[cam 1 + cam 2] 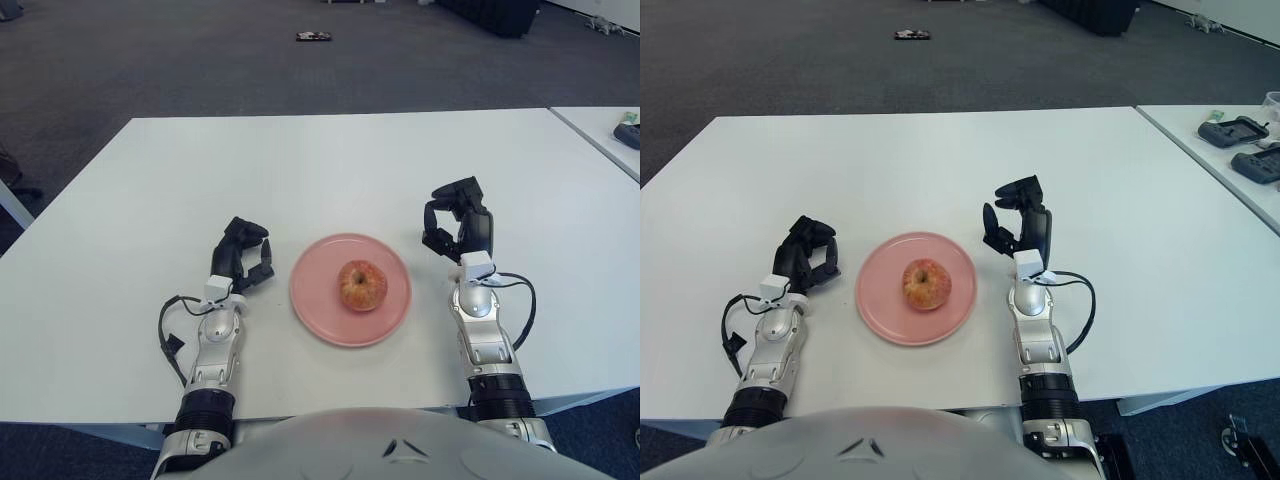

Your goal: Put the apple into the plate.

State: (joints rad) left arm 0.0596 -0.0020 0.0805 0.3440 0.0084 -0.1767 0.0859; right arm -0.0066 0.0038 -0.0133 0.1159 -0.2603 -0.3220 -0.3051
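Note:
A red and yellow apple (362,285) sits upright in the middle of a pink plate (318,305) on the white table (330,170). My left hand (243,255) shows just left of the plate, its fingers curled and holding nothing. My right hand (455,222) shows just right of the plate, a little further back, its fingers mostly closed, holding nothing. Neither hand touches the apple or the plate.
A second white table (1220,150) stands at the right with dark devices (1232,130) on it. A small dark object (313,37) lies on the grey carpet beyond the table. Cables (168,335) hang off both forearms.

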